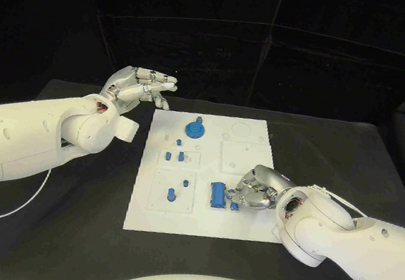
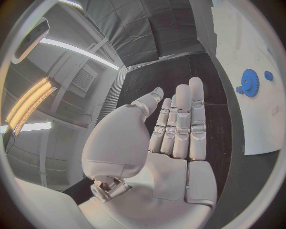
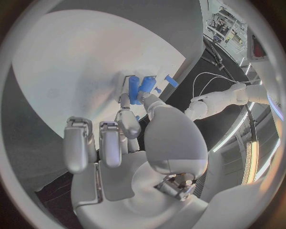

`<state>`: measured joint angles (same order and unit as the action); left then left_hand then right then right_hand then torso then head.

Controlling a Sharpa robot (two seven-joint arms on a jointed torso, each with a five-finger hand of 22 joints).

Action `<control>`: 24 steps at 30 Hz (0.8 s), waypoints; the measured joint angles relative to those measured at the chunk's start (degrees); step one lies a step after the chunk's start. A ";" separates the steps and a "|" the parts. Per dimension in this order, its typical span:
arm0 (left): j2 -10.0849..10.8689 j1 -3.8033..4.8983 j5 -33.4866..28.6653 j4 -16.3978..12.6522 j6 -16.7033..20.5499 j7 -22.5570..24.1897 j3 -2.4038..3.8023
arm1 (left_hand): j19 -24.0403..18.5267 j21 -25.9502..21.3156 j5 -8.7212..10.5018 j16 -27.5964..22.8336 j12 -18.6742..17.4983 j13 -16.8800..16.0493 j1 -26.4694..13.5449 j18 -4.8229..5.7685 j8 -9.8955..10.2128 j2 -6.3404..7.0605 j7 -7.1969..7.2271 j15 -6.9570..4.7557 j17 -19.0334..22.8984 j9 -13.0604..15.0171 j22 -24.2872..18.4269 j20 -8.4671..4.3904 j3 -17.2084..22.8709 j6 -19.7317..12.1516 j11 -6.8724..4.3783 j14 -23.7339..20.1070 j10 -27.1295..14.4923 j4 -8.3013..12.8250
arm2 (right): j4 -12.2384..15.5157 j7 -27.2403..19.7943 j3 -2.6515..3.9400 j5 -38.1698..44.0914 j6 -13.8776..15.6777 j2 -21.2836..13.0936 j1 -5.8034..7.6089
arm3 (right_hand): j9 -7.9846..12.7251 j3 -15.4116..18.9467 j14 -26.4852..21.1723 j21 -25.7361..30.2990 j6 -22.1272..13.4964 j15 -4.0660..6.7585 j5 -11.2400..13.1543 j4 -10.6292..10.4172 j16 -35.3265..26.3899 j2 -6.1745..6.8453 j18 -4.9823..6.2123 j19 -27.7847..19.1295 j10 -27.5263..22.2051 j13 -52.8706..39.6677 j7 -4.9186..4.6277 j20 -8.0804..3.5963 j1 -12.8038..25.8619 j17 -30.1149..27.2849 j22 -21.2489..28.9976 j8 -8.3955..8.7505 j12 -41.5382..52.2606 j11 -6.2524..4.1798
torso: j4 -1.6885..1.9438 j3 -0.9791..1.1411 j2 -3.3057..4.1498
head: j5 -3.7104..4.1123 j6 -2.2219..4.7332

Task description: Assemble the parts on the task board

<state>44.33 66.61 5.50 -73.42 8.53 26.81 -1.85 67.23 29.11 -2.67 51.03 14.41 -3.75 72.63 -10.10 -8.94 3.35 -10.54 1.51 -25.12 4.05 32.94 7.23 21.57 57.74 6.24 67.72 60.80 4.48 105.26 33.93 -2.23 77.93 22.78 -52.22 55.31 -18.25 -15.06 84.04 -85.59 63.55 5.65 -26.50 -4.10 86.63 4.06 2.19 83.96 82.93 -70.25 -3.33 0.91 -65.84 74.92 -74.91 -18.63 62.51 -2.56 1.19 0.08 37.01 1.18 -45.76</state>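
while left hand (image 1: 140, 87) hovers spread and empty, right hand (image 1: 254, 188) touches blue cylindrical part (image 1: 218, 194); grip unclear.

The task board (image 1: 189, 221) is lying in the middle of the black table (image 1: 366, 159). The left hand (image 1: 140, 86) is hovering off the board's far left corner, holding nothing. The right hand (image 1: 254, 189) is hovering over the board's right side, touching blue parts (image 1: 219, 194). A blue gear (image 1: 194, 130) is sitting near the far edge.

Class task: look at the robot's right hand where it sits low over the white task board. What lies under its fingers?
Under the right hand, a blue cylindrical part lies on the task board; the fingertips reach it in the right wrist view. The board beneath the palm is covered, so anything there cannot be seen.
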 measured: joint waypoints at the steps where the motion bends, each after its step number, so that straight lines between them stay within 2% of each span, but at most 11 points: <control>1: 0.00 0.00 0.00 -0.01 -0.01 -0.01 0.00 | 0.00 0.00 0.00 0.00 0.00 0.00 0.00 0.00 0.00 0.00 0.00 0.05 0.04 0.00 -0.06 0.00 -0.06 0.00 0.00 -0.05 0.00 -0.06 | 0.00 0.24 0.00 0.26 -0.07 0.01 0.00 | 0.00 -0.12 0.00 0.00 0.13 0.00 0.19 -0.13 0.01 -0.05 0.00 0.00 0.00 -0.09 0.06 0.00 0.23 0.00 0.00 0.00 0.00 0.00 | 0.00 0.00 0.00 | 0.01 0.00; 11: 0.00 0.00 0.00 -0.02 -0.13 -0.06 0.00 | 0.00 0.00 0.00 0.00 0.00 0.00 0.00 0.00 0.00 0.00 0.00 0.05 0.05 0.00 -0.08 0.00 -0.06 0.00 0.00 -0.05 0.00 -0.06 | 0.40 1.79 -0.04 2.52 -0.14 -0.42 -0.04 | -0.36 -0.12 0.00 -0.26 0.33 0.00 0.65 -0.14 0.27 0.08 0.00 0.00 0.20 -0.57 0.24 0.00 0.52 -0.01 0.00 -0.25 0.72 -0.20 | -0.01 0.01 0.00 | -0.10 -0.06; 24: -0.06 0.00 0.00 0.11 -0.26 -0.12 0.00 | 0.00 0.00 0.00 0.00 0.00 0.00 0.00 0.00 0.00 0.00 0.00 0.05 0.04 0.00 -0.07 0.00 -0.06 0.00 0.00 -0.05 0.00 -0.06 | 1.58 1.43 -0.06 4.06 2.64 -1.30 -0.06 | -0.51 -0.11 -0.02 -0.66 0.54 0.01 0.67 -0.14 0.50 0.16 0.00 0.21 0.61 -0.87 0.43 -0.21 0.60 -0.01 0.00 -0.24 0.94 -0.20 | -0.05 0.03 -0.03 | 0.12 0.04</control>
<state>44.28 66.61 5.50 -73.31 8.26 26.70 -1.85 67.23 29.11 -2.67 51.03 14.41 -3.75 72.63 -10.10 -8.94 3.35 -10.54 1.55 -25.08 4.05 32.87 7.23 21.51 57.74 6.24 67.67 60.80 4.42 106.84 35.36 -2.29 81.99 25.43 -53.52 55.25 -18.76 -15.17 84.02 -86.25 64.09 5.66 -25.83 -4.24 87.14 4.22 2.19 84.17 83.54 -71.12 -2.90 0.70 -65.25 74.91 -74.91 -18.87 63.45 -2.76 1.13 0.11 36.99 1.30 -45.72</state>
